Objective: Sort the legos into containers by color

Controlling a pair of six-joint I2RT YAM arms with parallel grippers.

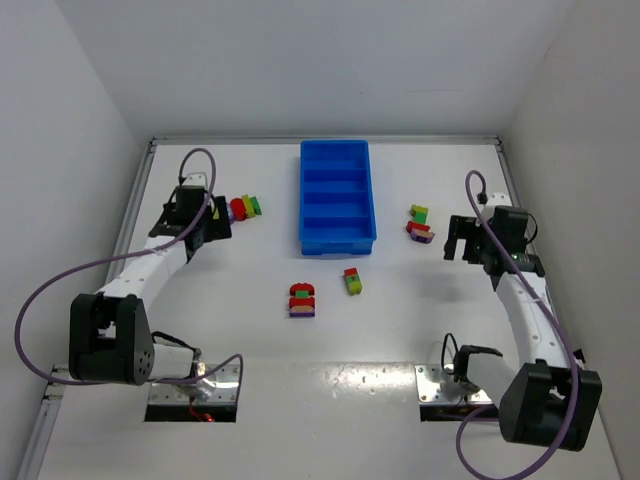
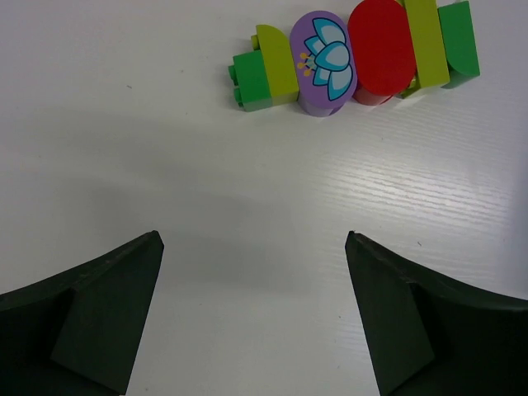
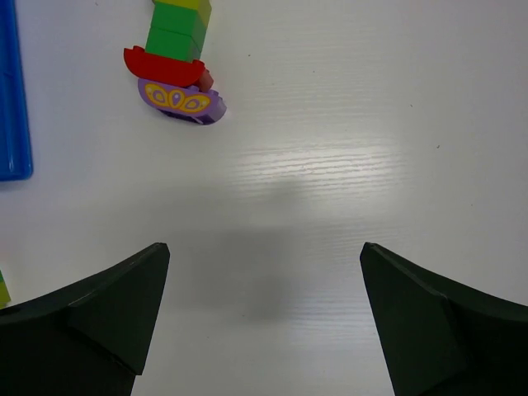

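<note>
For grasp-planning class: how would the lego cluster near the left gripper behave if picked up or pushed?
The lego cluster looks like hard plastic: probably stiff and light. Being several bricks joined in a row, it may split if pushed at one end.

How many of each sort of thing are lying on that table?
Lego clusters: 4 (left cluster, right cluster, red-purple cluster, small cluster)
Tray: 1
Total: 5
</note>
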